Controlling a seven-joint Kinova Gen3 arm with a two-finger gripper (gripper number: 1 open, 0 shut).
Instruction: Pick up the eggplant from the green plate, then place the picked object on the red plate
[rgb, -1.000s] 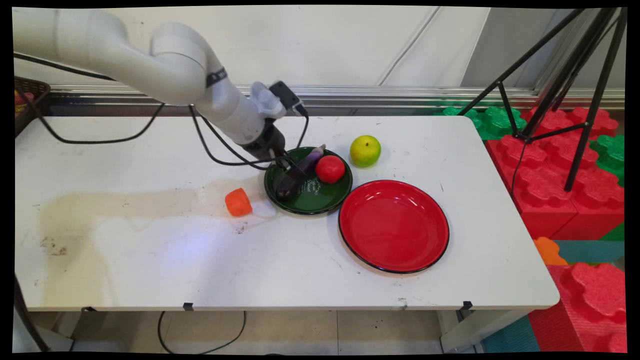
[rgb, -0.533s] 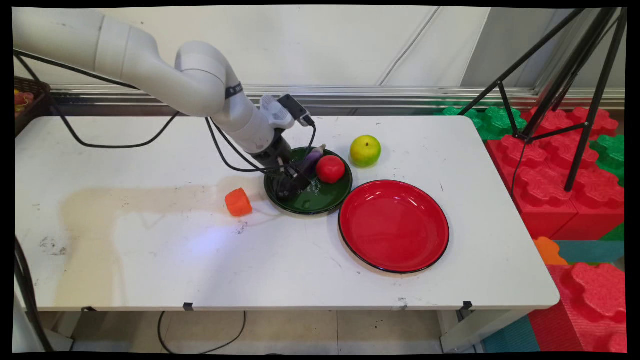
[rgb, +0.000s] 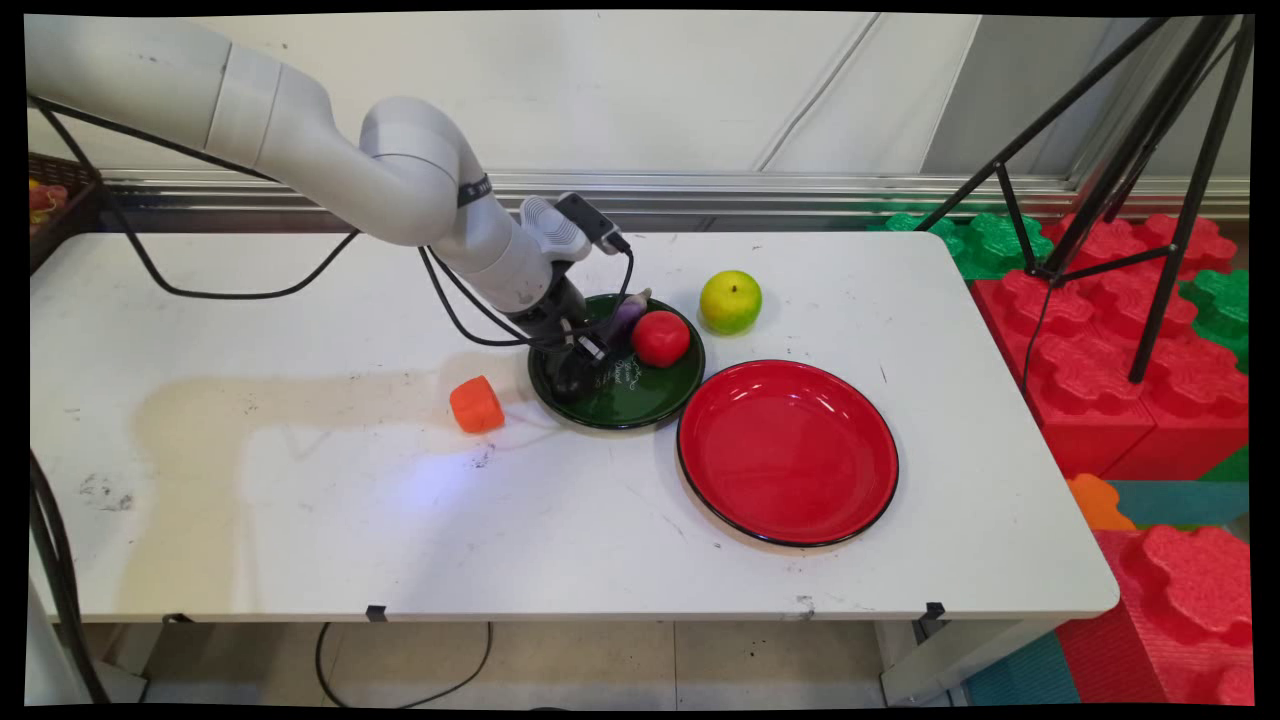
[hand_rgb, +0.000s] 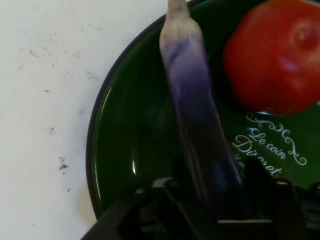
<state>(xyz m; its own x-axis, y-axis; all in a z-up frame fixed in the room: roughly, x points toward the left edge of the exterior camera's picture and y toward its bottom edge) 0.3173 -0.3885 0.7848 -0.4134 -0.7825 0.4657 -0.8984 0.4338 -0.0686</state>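
**Jaws down on the eggplant in the green plate**

Since a second ago the arm's elbow has swung rightward across the upper left of the main view, and the gripper (rgb: 578, 362) has dropped lower into the green plate (rgb: 640, 405); fruit and plates have not shifted.

- Eggplant (hand_rgb: 197, 115): lies in the green plate at frame centre, dark thick end toward the wrist, pale stem end (rgb: 640, 296) out over the far rim. In the hand view the jaws stand on either side of the thick end, close against it; contact looks made, but a firm clamp I cannot confirm.
- Red tomato (rgb: 660, 338): in the same plate, just beside the eggplant on its right, apparently touching or nearly so.
- Green apple (rgb: 730, 301): on the bench, upper right of the green plate, apart from it.
- Red plate (rgb: 788, 452): bare, lower right, its rim touching or almost touching the green plate.
- Orange piece (rgb: 476, 404): on the bench, left of the green plate.

Handling, as judgement: toy produce, likely light and stiff, with a glossy skin that may slip. Thick end offers the broadest hold; the taper toward the stem would let it slide or pivot.
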